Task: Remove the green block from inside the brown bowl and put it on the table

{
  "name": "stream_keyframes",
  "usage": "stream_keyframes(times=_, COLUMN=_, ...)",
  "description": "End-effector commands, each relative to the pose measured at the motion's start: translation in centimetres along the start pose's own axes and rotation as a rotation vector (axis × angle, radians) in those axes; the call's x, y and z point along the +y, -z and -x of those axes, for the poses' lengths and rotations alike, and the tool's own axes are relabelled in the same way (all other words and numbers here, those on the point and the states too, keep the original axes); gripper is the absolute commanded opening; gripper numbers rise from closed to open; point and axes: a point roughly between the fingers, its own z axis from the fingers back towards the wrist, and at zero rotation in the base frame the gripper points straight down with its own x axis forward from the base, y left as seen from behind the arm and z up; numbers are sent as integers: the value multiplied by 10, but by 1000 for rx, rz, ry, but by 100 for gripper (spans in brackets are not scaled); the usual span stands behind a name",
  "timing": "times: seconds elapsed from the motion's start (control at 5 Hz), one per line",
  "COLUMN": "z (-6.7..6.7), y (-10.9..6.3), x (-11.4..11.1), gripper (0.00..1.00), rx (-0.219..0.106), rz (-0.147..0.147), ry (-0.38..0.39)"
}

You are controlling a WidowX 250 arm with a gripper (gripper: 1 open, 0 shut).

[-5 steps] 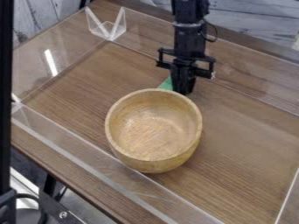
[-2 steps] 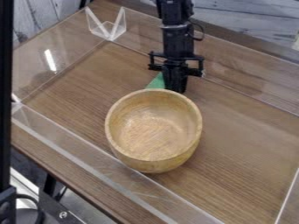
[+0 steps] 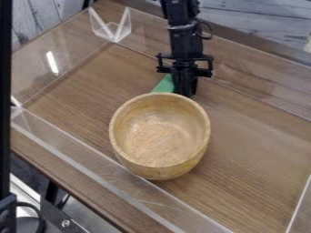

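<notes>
Nearest the camera, a round light-tan wooden bowl [image 3: 161, 136] with thick walls sat on the brown wood-grain counter [image 3: 85, 91], its hollow showing only bare grain. Just beyond its far rim, the black gripper [image 3: 183, 88] pointed steeply down, its jaws closed on a small flat bright-green block [image 3: 162, 86], which stuck out to the left of the jaws, outside the bowl and low over the counter. Behind the jaws stood clear acrylic walls [image 3: 112, 25].

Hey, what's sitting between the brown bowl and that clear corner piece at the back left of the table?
Nothing: the camera view shows only bare table between the brown bowl and the clear corner piece. The gripper and green block lie to the right of that stretch.
</notes>
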Motion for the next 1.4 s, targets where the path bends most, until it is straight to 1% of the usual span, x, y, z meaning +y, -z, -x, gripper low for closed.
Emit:
stream_keyframes(times=0.0, z=-2, y=-14, x=0, gripper=0, rx=-38, rz=-15, ry=25)
stream_keyframes(times=0.2, z=-1, y=-16, x=-1, gripper=0, rx=-35, rz=-19, ry=38)
stream_keyframes(times=0.6, z=-3, y=-24, x=-1, gripper=0, rx=-27, rz=23, ry=20)
stream_keyframes(times=1.0, z=1, y=-32, x=-2, gripper=0, rx=-79, rz=5, ry=30)
stream_keyframes(times=1.2, z=4, y=-33, x=-3, gripper=0, rx=-64, rz=-3, ry=43)
